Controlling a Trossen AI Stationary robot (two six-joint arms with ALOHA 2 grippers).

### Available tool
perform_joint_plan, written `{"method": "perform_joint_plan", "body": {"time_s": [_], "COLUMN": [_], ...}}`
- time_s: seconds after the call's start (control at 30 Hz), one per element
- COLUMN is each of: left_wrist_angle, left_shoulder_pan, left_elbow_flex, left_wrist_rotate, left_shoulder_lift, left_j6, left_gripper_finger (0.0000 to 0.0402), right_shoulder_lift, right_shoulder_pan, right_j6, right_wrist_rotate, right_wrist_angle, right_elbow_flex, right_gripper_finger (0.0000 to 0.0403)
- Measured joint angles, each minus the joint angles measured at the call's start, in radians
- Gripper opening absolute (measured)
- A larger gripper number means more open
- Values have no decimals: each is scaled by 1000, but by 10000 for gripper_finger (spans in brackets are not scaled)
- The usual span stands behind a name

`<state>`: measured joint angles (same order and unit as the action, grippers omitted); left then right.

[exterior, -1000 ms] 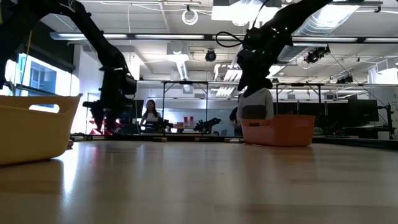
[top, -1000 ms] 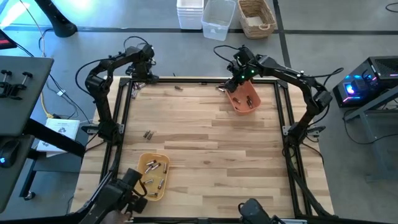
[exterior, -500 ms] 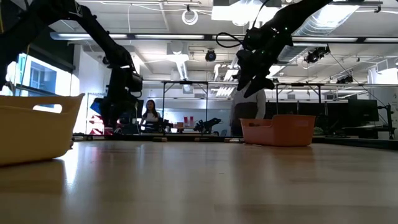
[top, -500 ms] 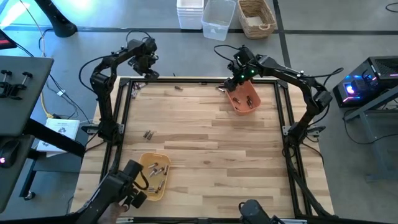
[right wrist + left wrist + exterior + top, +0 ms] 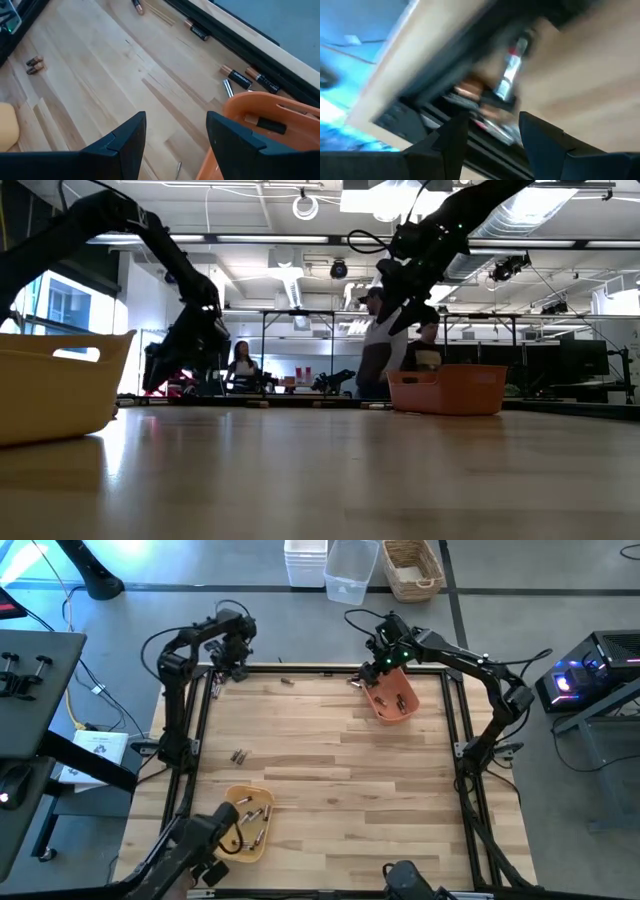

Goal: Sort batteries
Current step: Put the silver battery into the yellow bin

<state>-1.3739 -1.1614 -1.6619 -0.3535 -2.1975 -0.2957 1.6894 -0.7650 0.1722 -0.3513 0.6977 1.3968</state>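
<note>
Several batteries (image 5: 510,75) lie in a cluster against the black frame rail at the table's far left corner (image 5: 218,683). My left gripper (image 5: 492,125) hangs just above them, pointing steeply down, open, with nothing between its fingers. My right gripper (image 5: 175,125) is open and empty in the air beside the orange tray (image 5: 260,120) at the far right (image 5: 395,700). That tray holds a few batteries. The yellow tray (image 5: 248,823) near the front left holds several batteries. Loose batteries (image 5: 240,77) lie beside the orange tray, and a pair (image 5: 238,755) lies at mid left.
A black frame rail (image 5: 300,668) runs round the wooden table. More loose batteries lie along the far edge (image 5: 287,682). People stand in the room behind the orange tray (image 5: 450,388). The table's middle is bare wood (image 5: 330,770).
My left gripper has risen a little, then come down over the battery cluster at the far left corner, tipping less steeply down and rolling about its own line. My right gripper has kept its place. A person has walked in behind the orange tray.
</note>
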Motion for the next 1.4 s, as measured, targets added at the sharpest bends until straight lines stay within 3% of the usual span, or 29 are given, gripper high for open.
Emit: {"method": "perform_joint_plan", "body": {"time_s": [0.47,1.13,1.33,1.4], "left_wrist_angle": [86,104,112,132], "left_shoulder_pan": [38,46,61,69], "left_elbow_flex": [-2,0,69,96], "left_wrist_rotate": [10,19,55,2], "left_shoulder_lift": [-36,-36,-29,-27], "left_j6": [-44,164,132,129], "left_gripper_finger": [168,167,167,167], "right_shoulder_lift": [0,0,0,0], "right_shoulder_pan": [0,0,0,0], "right_j6": [40,63,63,64], "right_wrist_rotate": [0,0,0,0], "right_wrist_angle": [-35,-33,-28,-28], "right_elbow_flex": [0,0,0,0], "right_gripper_finger": [202,202,202,202]}}
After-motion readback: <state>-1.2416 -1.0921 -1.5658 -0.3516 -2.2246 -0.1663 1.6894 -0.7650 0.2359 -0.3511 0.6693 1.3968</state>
